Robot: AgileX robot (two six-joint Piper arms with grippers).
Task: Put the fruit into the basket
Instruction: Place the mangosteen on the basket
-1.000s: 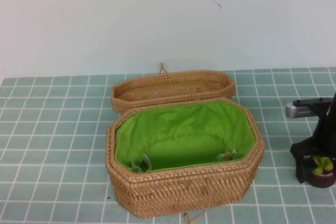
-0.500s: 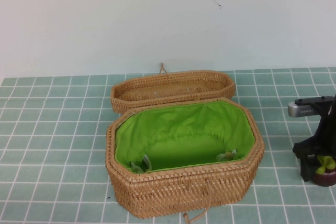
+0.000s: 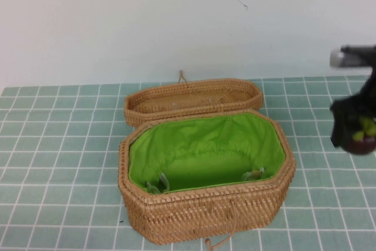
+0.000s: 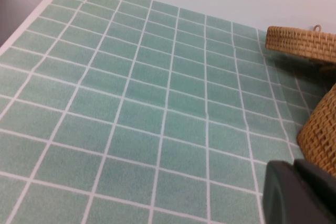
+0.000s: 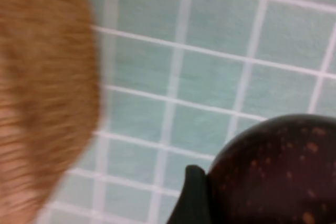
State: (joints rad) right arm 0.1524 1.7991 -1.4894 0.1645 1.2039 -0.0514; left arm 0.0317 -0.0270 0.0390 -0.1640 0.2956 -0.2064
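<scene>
The tan wicker basket (image 3: 205, 204) stands open in the middle of the table, its green lining showing and its lid (image 3: 194, 99) lying flat behind it. My right gripper (image 3: 359, 133) is at the far right, lifted above the table and level with the basket's rim, shut on the dark maroon fruit (image 3: 361, 141) with its green cap. In the right wrist view the fruit (image 5: 278, 171) fills the lower corner against one dark finger (image 5: 194, 198), with the basket's blurred wall (image 5: 42, 103) beside it. My left gripper (image 4: 299, 192) shows only as a dark edge beside the basket wall (image 4: 323, 135).
The table is covered in a green tiled cloth (image 3: 59, 145) with a white wall behind. Open cloth lies left of the basket and between the basket and my right gripper. A cord loop (image 3: 220, 242) hangs at the basket's front.
My right gripper has lifted the fruit off the table, rising from the cloth at the front right to about the height of the basket's rim. The basket has not moved.
</scene>
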